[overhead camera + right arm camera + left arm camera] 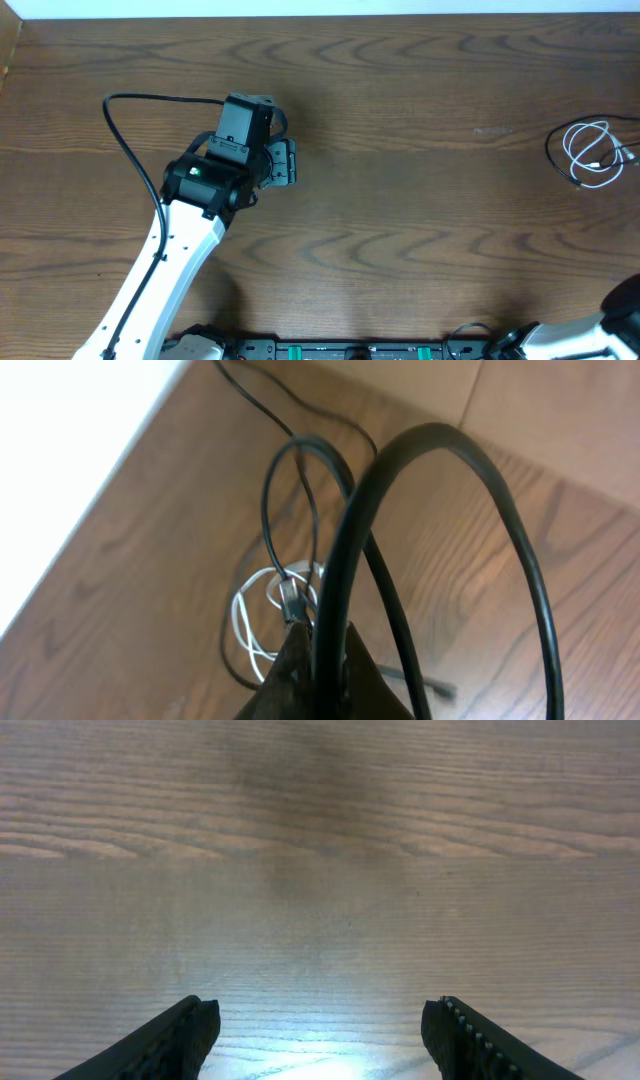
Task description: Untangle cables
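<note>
The cables lie in a heap at the table's far right edge: a short white cable point(592, 150) coiled up, with a thin black cable point(553, 150) looping around it. The right wrist view looks at them from a distance, the white cable point(245, 625) lying under loops of the black cable point(268, 500). My right gripper point(323, 626) is shut on the black cable. Only part of the right arm point(622, 305) shows, at the overhead view's bottom right corner. Far to the left, my left gripper point(283, 162) point(320, 1010) hangs open over bare wood.
The held black cable arches across the right wrist view and hides part of the fingers. The left arm's own wire point(120, 130) loops out to the left. The pale table edge point(90, 480) runs close behind the cables.
</note>
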